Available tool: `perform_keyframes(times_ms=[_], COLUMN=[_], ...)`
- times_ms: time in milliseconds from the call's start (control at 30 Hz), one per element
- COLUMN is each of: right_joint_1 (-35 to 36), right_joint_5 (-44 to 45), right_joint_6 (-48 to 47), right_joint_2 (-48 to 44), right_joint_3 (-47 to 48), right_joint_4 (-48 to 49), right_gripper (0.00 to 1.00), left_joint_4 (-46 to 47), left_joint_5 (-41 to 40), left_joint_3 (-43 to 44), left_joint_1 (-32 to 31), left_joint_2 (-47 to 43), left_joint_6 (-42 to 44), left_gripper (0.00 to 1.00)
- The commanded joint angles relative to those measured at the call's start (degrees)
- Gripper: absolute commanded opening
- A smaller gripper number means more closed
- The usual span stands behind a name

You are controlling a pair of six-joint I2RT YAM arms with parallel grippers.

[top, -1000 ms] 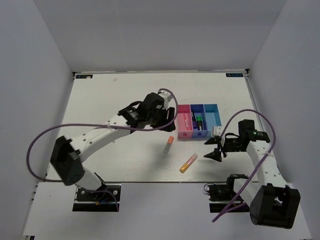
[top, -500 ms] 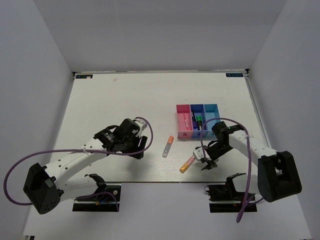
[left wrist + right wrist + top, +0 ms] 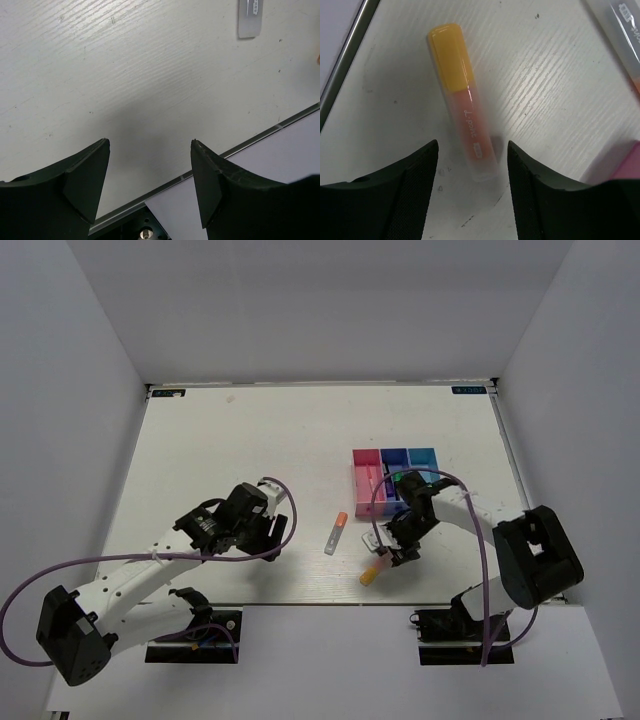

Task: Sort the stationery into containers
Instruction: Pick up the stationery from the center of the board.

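The orange-pink highlighter (image 3: 462,100) lies on the table near the front edge; its yellow-orange cap shows in the top view (image 3: 370,576). My right gripper (image 3: 472,145) is open, low over the table, with its jaws on either side of the highlighter's pink end; it also shows in the top view (image 3: 386,548). The grey-orange marker (image 3: 336,532) lies left of it, and its grey end shows in the left wrist view (image 3: 249,17). My left gripper (image 3: 272,536) is open and empty over bare table (image 3: 150,142). The pink bin (image 3: 367,482) and blue bin hold several pens; the cyan bin is empty.
The table's front edge (image 3: 280,125) runs just below my left gripper and passes close to the highlighter's cap (image 3: 350,35). A corner of the pink bin (image 3: 631,165) shows to the right of my right gripper.
My left arm has pulled back from the bins to the near left of the table. My right arm has swung left and come down over the highlighter.
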Motion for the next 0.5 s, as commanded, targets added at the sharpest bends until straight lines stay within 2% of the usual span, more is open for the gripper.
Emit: perform_keyframes(times_ms=[0,33,267,433,467], right_joint_1=[2.04,2.57,5.38,6.26,6.44], right_joint_5=[3.09,3.44,9.14,12.84,13.28], right_joint_6=[0.29,0.03,0.73,2.74,3.10], right_joint_2=[2.88,4.80,7.28,7.11,6.06], right_joint_3=[4.57,5.11,3.71,-0.93,-1.73], right_joint_4=[-3.08,-5.52,-5.02,-2.04,0.05], right_gripper=[0.60,0.60,0.53,0.42,0.35], left_joint_4=[1.03,1.03,0.94,1.03,1.03], left_joint_5=[-0.17,-0.17,0.18,0.45,0.36], left_joint_3=[-0.08,-0.16,-0.43,-0.43,-0.51], left_joint_1=[0.16,0.33,0.34,0.42,0.34], left_joint_2=[-1.42,-1.60,-1.95,-1.69,-1.78], left_joint_6=[0.94,0.85,0.94,0.94,1.03], left_gripper=[0.76,0.76,0.76,0.76,0.76])
